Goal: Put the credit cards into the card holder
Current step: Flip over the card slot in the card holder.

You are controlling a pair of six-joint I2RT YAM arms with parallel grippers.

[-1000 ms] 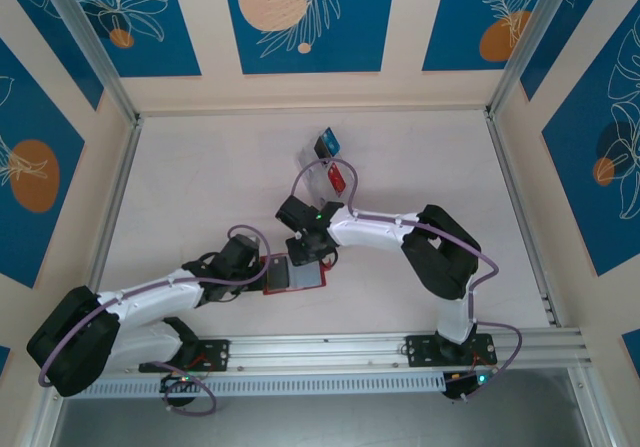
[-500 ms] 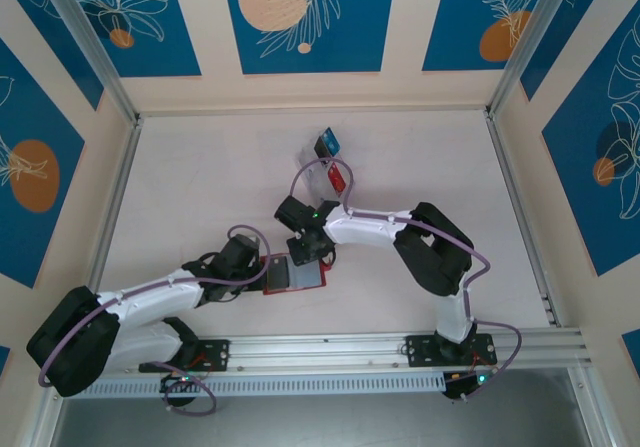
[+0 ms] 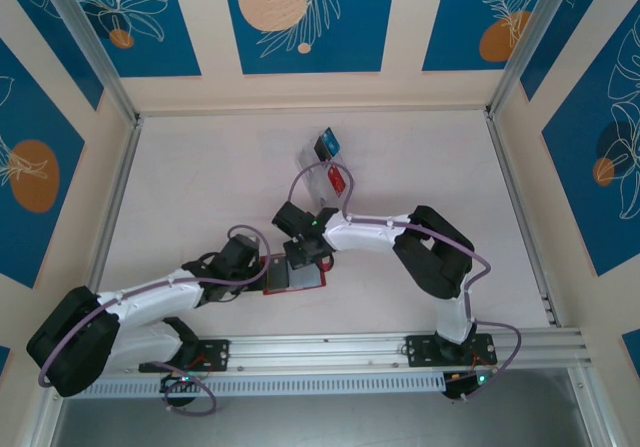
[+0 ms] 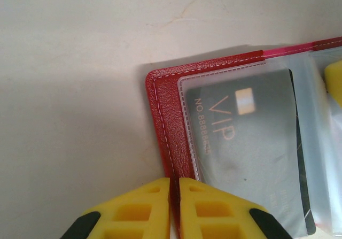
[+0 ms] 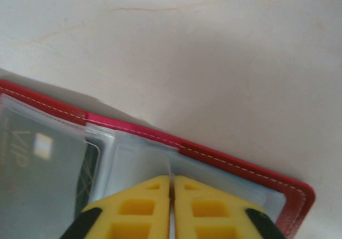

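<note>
Left gripper (image 4: 174, 183): the yellow jaws are pressing together on the near edge of the red card holder (image 4: 162, 105), with only its stitched rim sitting between them. The card holder is lying open and flat on the pale counter (image 4: 69, 89). A dark card (image 4: 251, 159) marked VIP is sitting inside the clear sleeve (image 4: 320, 143).
</note>
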